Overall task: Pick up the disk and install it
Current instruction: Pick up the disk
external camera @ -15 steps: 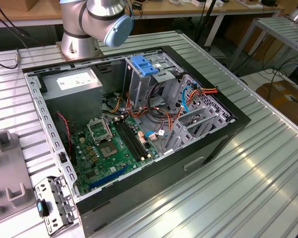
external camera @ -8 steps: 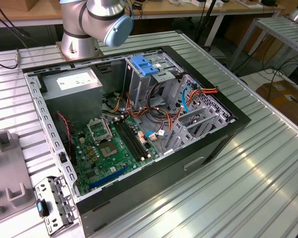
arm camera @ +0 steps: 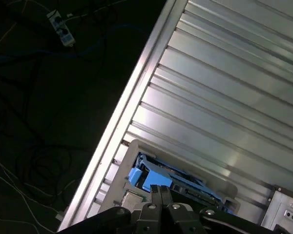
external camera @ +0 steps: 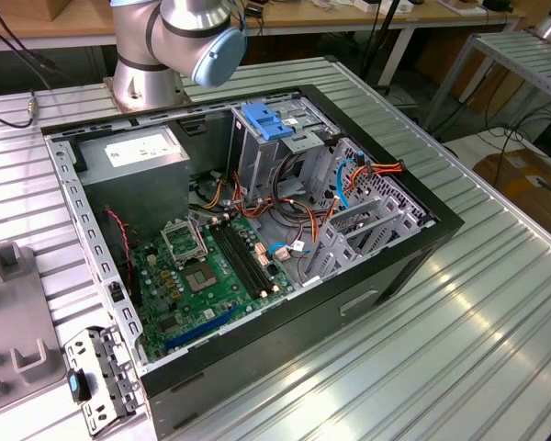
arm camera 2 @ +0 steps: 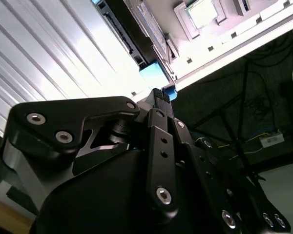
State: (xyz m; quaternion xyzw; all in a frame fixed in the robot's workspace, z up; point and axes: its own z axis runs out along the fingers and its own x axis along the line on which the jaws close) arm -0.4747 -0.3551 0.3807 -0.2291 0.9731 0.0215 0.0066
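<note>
the disk [arm camera: 149, 179] sits low on the ribbed aluminium table [arm camera: 224, 97], close to the table edge, with a pale metal frame [arm camera: 134, 151] around it. Mostly its blue plastic shows in both wrist views [arm camera 2: 154, 75]; the label side is hidden.

gripper [arm camera: 159, 189] is right over that blue plastic, fingertips pressed together with no gap visible, same in the second wrist view [arm camera 2: 158, 92]. Can't tell if the tips touch or pinch the plastic.

Past the table edge: dark floor [arm camera: 39, 122] with loose cables and a power strip [arm camera: 61, 27].

Exterior view: arm base [external camera: 147, 73] bolted at the far end of the table, wooden benches [external camera: 303, 14] behind. Open PC case [external camera: 349, 294] lies on its side. Inside are the green motherboard [external camera: 211, 271], grey power-supply box [external camera: 133, 156], grey drive cage with blue top [external camera: 268, 124] and orange/red cables [external camera: 376, 170]. Outside the case, at the exterior view's left, sit grey fixtures [external camera: 9, 303] and a perforated metal bracket [external camera: 96, 381].
</note>
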